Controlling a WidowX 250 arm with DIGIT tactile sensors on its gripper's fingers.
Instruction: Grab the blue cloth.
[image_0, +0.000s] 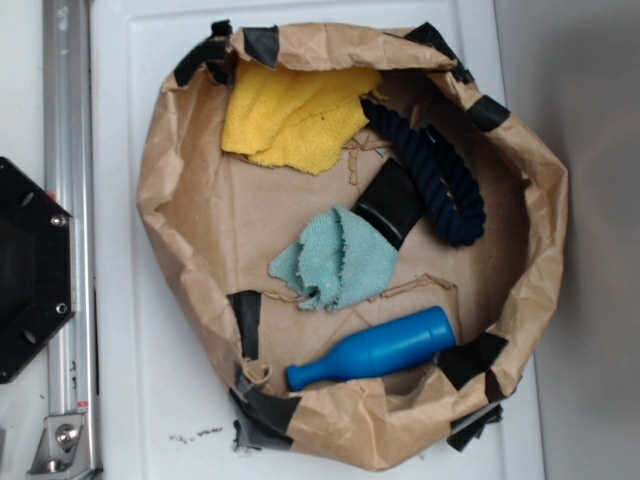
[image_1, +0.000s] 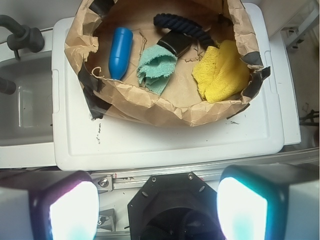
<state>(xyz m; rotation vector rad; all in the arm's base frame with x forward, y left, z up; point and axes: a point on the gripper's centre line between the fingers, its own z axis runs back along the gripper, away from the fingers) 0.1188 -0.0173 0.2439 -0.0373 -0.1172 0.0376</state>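
The blue cloth (image_0: 340, 258) is a small pale teal terry cloth lying crumpled in the middle of the brown paper bag (image_0: 165, 180). One corner of it touches a black flat piece (image_0: 390, 203). In the wrist view the blue cloth (image_1: 157, 67) lies far ahead, inside the bag (image_1: 150, 102). My gripper (image_1: 159, 200) hangs above the robot base, well short of the bag. Its two fingers (image_1: 75, 210) stand wide apart with nothing between them. The gripper does not show in the exterior view.
Also in the bag are a yellow cloth (image_0: 295, 115), a glossy blue bottle (image_0: 375, 350) and a dark navy rope (image_0: 440, 180). The bag stands on a white lid (image_0: 130, 380). A metal rail (image_0: 65, 150) and the black robot base (image_0: 30, 270) are beside it.
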